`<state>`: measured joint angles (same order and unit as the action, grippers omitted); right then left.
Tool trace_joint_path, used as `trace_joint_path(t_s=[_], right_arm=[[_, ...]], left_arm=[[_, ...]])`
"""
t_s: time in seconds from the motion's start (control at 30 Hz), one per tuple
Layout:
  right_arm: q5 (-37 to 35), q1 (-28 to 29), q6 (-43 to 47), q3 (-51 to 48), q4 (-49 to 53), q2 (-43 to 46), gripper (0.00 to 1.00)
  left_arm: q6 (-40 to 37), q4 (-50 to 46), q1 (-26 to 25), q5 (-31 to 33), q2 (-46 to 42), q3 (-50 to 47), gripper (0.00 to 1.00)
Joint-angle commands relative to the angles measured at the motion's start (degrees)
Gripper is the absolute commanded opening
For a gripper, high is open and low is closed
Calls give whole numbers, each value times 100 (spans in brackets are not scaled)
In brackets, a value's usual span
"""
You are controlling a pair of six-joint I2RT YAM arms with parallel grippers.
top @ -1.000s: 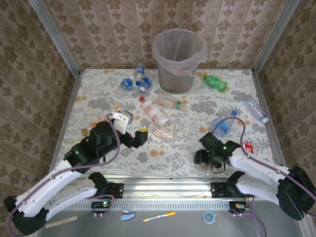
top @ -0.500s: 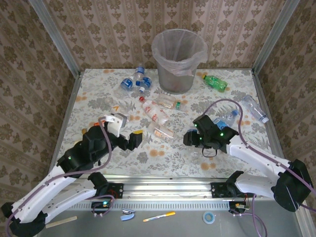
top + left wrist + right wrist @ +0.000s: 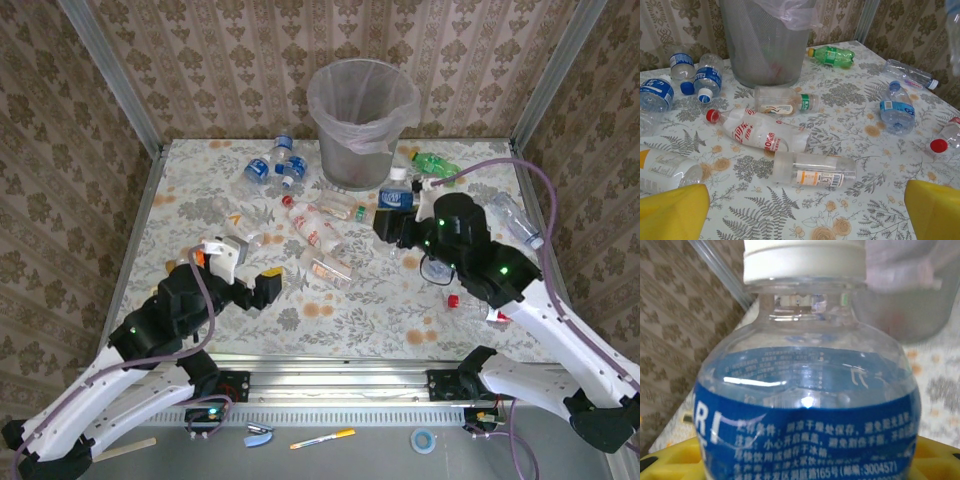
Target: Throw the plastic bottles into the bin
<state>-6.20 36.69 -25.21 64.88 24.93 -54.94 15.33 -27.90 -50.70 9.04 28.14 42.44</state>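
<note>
Clasping a blue-labelled bottle [image 3: 805,400], my right fingers [image 3: 670,465] are mostly hidden behind it, apparently snug. My left fingers [image 3: 672,210] gape empty.

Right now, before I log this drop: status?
Right gripper shut on blue-label bottle, held beside the bin. Left gripper open, empty, over loose bottles on the table. Nothing seen between bottle and bin.
</note>
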Motion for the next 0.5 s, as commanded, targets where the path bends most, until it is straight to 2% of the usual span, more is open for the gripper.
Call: trace_joint_path(t_s=[0.0,0.3,0.47], right_arm=[[-558,40,792,349,-546,61,46],[-670,40,1654,436,-1593,237,48],[-639,40,2153,58,-3017,360,46]], left_arm=[[-92,-2,-7,126,-70,-42,100],[-66,-12,-9,211,-142,-59,100],[-64,134,-2,147,-242,-148,100]])
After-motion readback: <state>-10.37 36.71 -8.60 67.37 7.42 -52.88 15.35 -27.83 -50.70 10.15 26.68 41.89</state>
